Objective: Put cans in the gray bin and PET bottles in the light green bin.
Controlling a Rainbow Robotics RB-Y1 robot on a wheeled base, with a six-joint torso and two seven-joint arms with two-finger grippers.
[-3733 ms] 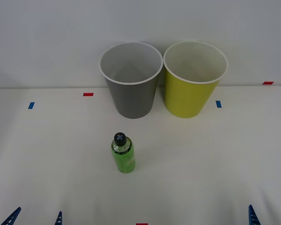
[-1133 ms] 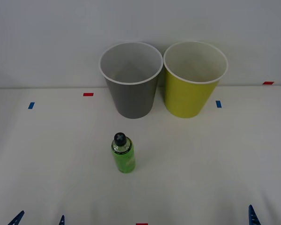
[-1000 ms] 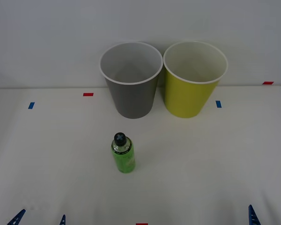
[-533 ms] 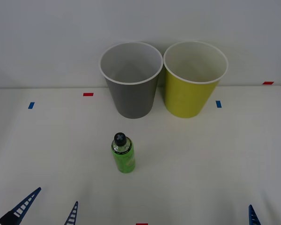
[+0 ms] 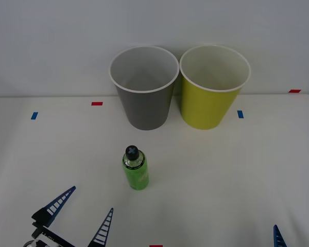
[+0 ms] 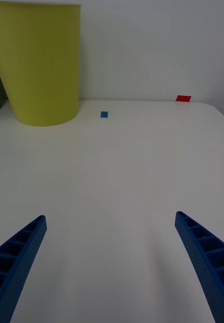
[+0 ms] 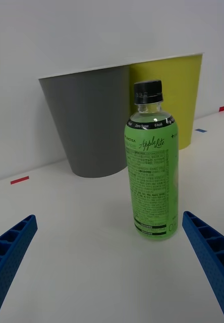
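Observation:
A PET bottle (image 5: 135, 172) with a green label and black cap stands upright mid-table; the left wrist view shows the bottle (image 7: 151, 186) close ahead. Behind it stand the gray bin (image 5: 147, 105) and, to its right, the light green bin (image 5: 208, 105), side by side against the wall. My left gripper (image 5: 91, 199) is open at the near left, short of the bottle, with nothing between its fingers (image 7: 208, 252). My right gripper (image 5: 297, 227) stays open at the near right edge, facing bare table to the right of the light green bin (image 6: 41, 65). Cans are out of view.
Small red tape marks (image 5: 97, 103) and blue tape marks (image 5: 240, 114) lie on the white table (image 5: 221, 175). A plain wall rises just behind the bins. The table's right corner (image 6: 220, 113) is near a red mark (image 6: 182, 98).
My left gripper has come forward and to the right from the near table edge, towards the bottle. The bottle, bins and right gripper have not moved.

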